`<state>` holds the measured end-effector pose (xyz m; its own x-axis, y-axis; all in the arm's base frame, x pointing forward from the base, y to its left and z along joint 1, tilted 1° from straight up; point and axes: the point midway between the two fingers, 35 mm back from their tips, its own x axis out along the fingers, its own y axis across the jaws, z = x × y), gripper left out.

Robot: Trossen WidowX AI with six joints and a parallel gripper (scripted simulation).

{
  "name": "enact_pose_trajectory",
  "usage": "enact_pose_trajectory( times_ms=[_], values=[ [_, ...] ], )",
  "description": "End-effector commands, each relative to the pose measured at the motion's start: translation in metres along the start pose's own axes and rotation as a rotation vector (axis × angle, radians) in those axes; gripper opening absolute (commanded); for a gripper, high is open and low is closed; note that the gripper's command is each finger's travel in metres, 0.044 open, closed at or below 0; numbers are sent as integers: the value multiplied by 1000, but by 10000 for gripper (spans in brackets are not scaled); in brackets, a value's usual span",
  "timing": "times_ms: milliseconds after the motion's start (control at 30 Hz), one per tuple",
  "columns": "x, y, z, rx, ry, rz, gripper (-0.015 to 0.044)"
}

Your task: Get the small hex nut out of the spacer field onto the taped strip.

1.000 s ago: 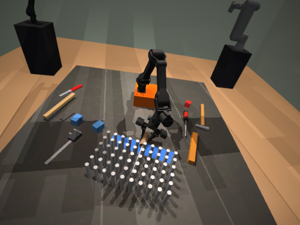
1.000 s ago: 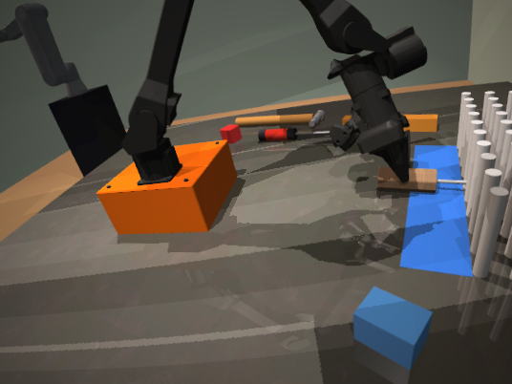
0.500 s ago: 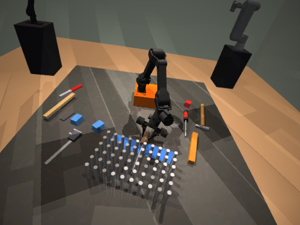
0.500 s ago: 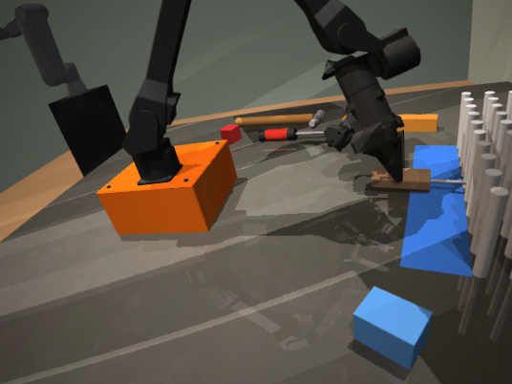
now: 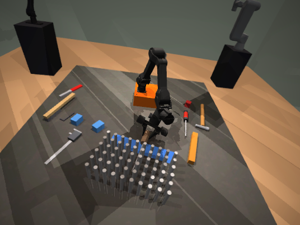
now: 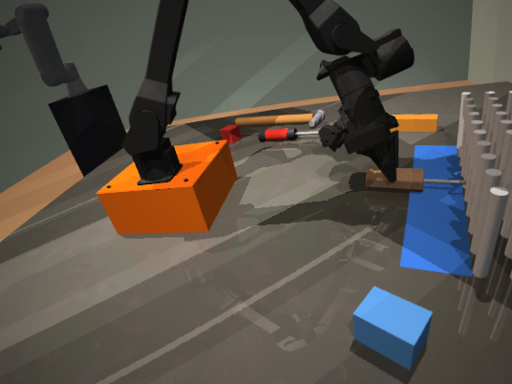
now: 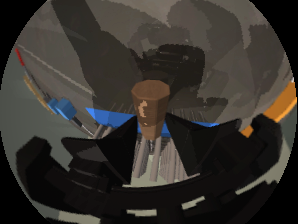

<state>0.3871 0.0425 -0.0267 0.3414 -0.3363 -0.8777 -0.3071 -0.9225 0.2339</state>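
My gripper [image 5: 146, 135] [image 6: 393, 177] [image 7: 150, 116] is shut on the brown wooden handle [image 5: 145, 137] [image 6: 408, 180] [image 7: 151, 97] of a thin metal tool. The handle lies roughly level, low over the near edge of the blue taped strip [image 5: 170, 157] [image 6: 432, 215] [image 7: 105, 117]. The tool's thin shaft [image 6: 441, 181] crosses above the strip and runs in between the standing metal spacers [image 5: 167, 198] [image 6: 488, 239] [image 7: 155, 165]. The spacers in view stand upright. The shaft's far end is hidden or too small to tell. I cannot make out the hex nut.
A red screwdriver [image 5: 186, 115] [image 6: 279, 134], a hammer [image 5: 202, 113] [image 6: 274, 119] and an orange bar [image 5: 193, 148] [image 6: 417, 122] lie to one side. Two blue blocks [image 5: 76, 119] [image 5: 98, 126] and a flat-headed tool [image 5: 75, 135] lie opposite. The arm stands on an orange box [image 5: 144, 101] [image 6: 162, 210].
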Motion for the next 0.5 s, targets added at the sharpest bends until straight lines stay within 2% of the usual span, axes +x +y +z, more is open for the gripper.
enact_pose_trajectory(
  times_ms=[0, 467],
  values=[
    [-2, 1, 4, 1, -2, 0, 0],
    [-6, 1, 13, 1, -4, -1, 0]
  ],
)
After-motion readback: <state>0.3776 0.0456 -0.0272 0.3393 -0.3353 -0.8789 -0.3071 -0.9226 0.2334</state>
